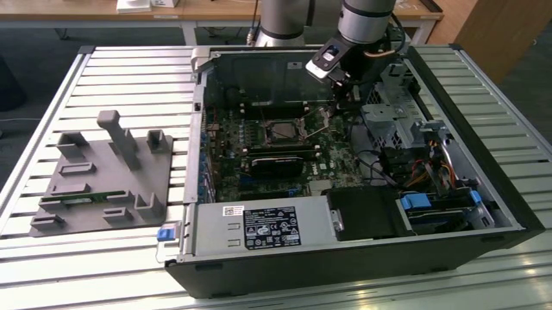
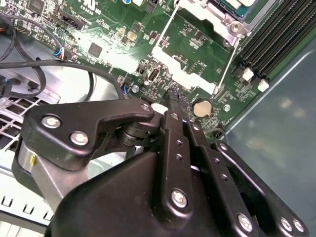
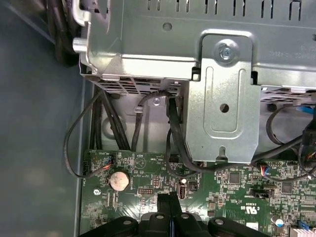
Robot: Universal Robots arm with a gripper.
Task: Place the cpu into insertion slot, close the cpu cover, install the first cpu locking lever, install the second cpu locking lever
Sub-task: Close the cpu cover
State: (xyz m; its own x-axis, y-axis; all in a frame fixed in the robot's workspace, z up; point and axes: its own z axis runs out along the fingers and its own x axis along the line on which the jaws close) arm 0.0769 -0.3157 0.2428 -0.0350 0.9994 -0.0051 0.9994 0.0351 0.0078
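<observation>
The insertion slot [image 1: 283,131] sits mid-board in the open computer case, a square socket with a metal rim and a dark centre. The silvery cpu cover [image 2: 228,11] stands open at that socket, tipped up toward the gripper; whether the cpu is in the socket I cannot tell. Two thin metal locking levers [image 2: 226,66] [image 2: 163,32] run out from the socket's corners, and one lever [image 1: 321,126] slants up beside it. My gripper [image 1: 344,98] hangs over the board on the exterior view's right of the socket. Its black fingers [image 2: 174,106] are shut together with nothing between them, tips just above the board near a coin battery [image 3: 118,180].
A metal drive cage [image 3: 222,98] with black cables [image 3: 177,143] stands close beside the gripper. Long black memory slots [image 2: 276,39] lie past the socket. A black card [image 1: 276,163] and power supply [image 1: 258,226] fill the case's near side. A grey fixture [image 1: 103,177] sits outside.
</observation>
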